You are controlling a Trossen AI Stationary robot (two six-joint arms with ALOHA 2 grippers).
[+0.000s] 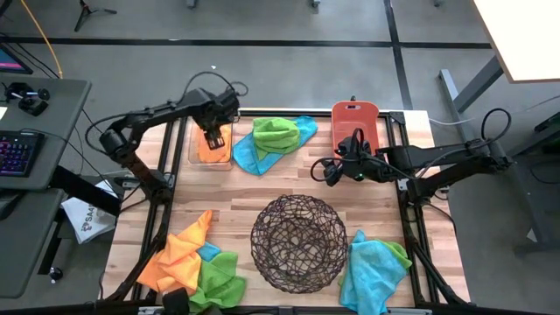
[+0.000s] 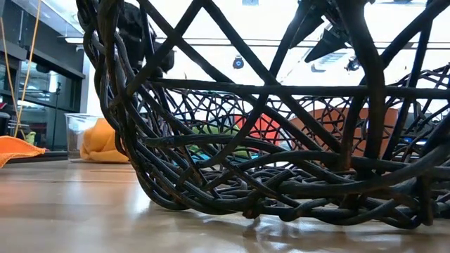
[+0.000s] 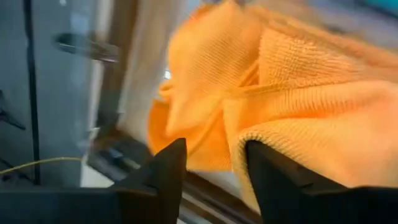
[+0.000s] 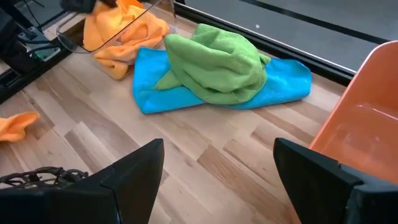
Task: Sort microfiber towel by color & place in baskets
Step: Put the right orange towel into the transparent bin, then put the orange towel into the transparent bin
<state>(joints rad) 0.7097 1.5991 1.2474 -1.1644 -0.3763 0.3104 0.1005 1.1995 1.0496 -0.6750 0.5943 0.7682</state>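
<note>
My left gripper is open at the clear bin, right at an orange towel that lies bunched inside it. My right gripper hovers open over bare table beside the salmon-orange bin. A green towel lies crumpled on a spread blue towel between the two bins. The dark wire bowl stands at the table's near middle. My left gripper's fingers stand apart right in front of the orange towel's folds, coming from above into the clear bin. Whether they touch the cloth I cannot tell.
A heap of orange, green and blue towels lies at the near left corner. A blue towel with green under it lies at the near right. Bare wood shows between the bowl and the far towels. A desk with a keyboard stands left of the table.
</note>
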